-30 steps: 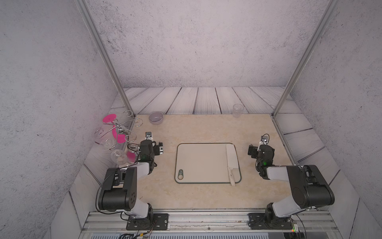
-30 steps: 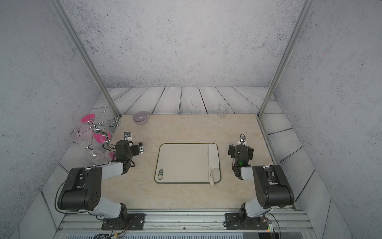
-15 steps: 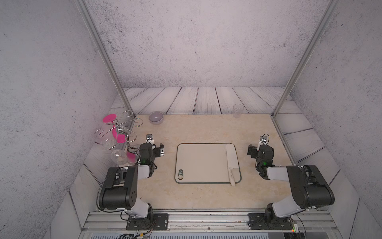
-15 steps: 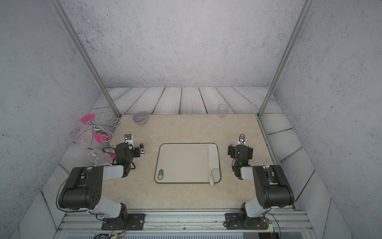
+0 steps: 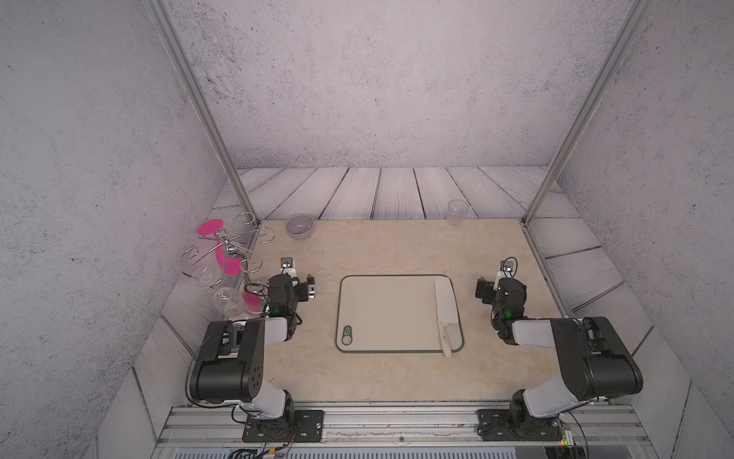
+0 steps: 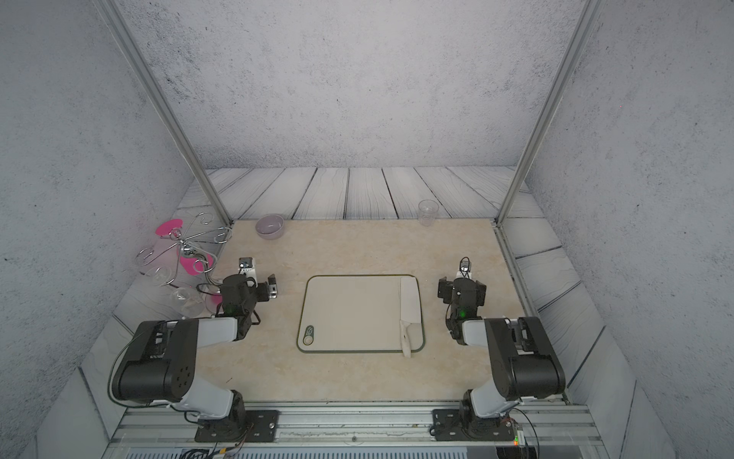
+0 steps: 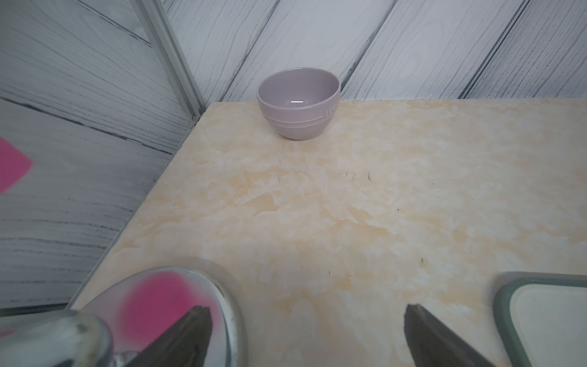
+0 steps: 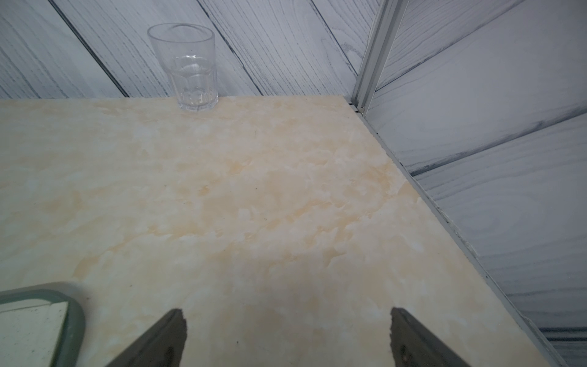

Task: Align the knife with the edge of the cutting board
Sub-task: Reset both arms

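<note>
**Between the left gripper [image 5: 298, 275] and the right gripper [image 5: 494, 277], the knife [image 5: 445, 303] lies on the cutting board [image 5: 387, 314]**

Between the two grippers, the cutting board lies flat on the table [image 5: 397, 246], apart from both of them. The knife lies on the board, along the board edge that faces the right gripper. Its wide blade runs almost parallel to that edge, and the end of its handle goes a little over the board edge on the side of the robot's bases. Neither gripper touches the knife or the board.

The fingers of the left gripper stand wide apart and hold nothing. Its wrist view shows bare table between them, and a corner of the board just beside one finger. A stemmed glass [image 7: 178, 305] with something pink behind it is close to the other finger; whether they touch cannot be told. Ahead of this gripper, well apart, a lilac bowl [image 7: 298, 105] stands at the far edge of the table.

The fingers of the right gripper are also spread, with nothing between them. A corner of the board shows near one finger, and a clear drinking glass [image 8: 190, 66] stands upright far ahead.
</note>
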Available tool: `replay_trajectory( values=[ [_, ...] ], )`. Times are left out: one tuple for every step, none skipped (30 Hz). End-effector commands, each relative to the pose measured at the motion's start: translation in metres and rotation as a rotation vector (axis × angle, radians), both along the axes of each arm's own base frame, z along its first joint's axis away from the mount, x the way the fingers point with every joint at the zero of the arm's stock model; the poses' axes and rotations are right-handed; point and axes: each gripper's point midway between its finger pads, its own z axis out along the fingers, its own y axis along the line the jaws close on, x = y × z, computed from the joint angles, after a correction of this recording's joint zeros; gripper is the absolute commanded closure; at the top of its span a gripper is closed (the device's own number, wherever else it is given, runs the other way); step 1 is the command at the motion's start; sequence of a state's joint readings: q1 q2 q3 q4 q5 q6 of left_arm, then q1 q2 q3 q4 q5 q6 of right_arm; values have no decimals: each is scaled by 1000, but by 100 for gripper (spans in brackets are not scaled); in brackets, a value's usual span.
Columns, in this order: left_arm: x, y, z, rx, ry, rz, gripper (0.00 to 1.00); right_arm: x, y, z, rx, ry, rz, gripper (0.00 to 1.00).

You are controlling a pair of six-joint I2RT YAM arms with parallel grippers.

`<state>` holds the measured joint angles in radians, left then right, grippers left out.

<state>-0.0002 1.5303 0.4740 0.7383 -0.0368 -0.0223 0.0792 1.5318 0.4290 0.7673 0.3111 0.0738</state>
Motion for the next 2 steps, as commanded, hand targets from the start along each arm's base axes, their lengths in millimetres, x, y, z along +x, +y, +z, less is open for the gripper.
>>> replay_trajectory(
  values=[
    [0,1,1,11,-10,0,0,4,1,3,1,-7,11,1],
    [0,1,1,11,-8,0,0,4,1,3,1,-8,12,1]
  ],
)
